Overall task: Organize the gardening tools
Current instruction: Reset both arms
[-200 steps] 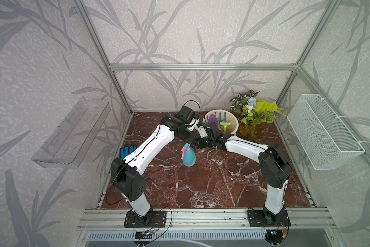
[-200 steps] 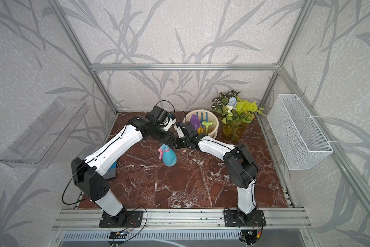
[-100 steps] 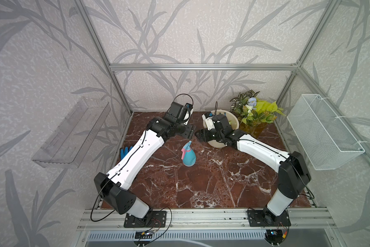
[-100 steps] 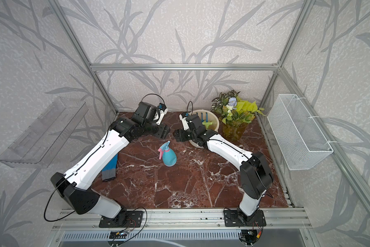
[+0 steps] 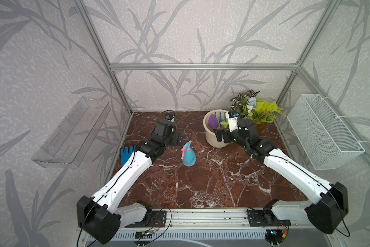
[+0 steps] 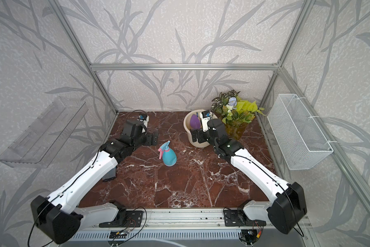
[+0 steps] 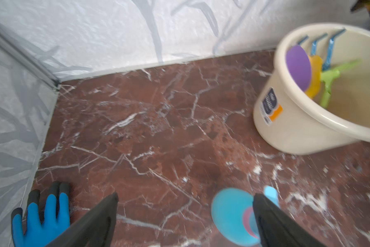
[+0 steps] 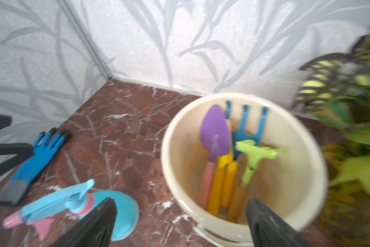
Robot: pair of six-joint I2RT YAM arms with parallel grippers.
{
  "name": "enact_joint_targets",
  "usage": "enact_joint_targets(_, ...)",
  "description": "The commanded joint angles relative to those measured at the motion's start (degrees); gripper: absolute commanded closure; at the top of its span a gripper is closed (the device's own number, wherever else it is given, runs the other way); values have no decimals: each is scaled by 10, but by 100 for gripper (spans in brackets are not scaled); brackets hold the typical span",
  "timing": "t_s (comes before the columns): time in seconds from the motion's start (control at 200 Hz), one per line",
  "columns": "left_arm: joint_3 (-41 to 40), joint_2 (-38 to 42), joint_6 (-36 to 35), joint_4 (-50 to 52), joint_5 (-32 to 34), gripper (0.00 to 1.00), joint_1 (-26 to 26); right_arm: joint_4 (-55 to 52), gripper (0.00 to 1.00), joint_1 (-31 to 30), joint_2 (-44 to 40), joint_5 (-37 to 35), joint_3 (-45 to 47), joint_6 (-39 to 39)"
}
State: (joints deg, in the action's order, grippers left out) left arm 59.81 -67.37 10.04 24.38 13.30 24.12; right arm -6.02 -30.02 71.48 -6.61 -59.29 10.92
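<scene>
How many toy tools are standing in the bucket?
4, all in the cream bucket: purple trowel, blue fork, yellow shovel tucked behind the trowel, green rake nearest the plant. Smaller ones could hide underneath.

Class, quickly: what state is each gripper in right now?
Left gripper: open, holding nothing.
Right gripper: open, holding nothing.

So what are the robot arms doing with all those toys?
They're tidying gardening tools. The purple trowel, blue fork, yellow shovel and green rake sit in the cream bucket. The light-blue spray bottle stands outside it on the table. The right gripper by the bucket and the left gripper near the bottle are both open and empty.
</scene>
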Motion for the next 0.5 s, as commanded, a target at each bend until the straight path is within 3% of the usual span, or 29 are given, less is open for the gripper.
enact_joint_targets(0.0,-95,32,-4,-181,87,0,-19,68,1,42,-36,-105,83,-39)
enact_joint_targets(0.22,-262,25,-45,-415,155,0,-91,215,1,135,-50,-222,253,-42)
enact_joint_targets(0.37,-291,-57,-33,-500,148,0,-147,316,1,184,1,-288,324,-40)
enact_joint_targets(0.495,-295,-123,-63,-571,145,0,-157,480,1,205,84,-276,373,-67)
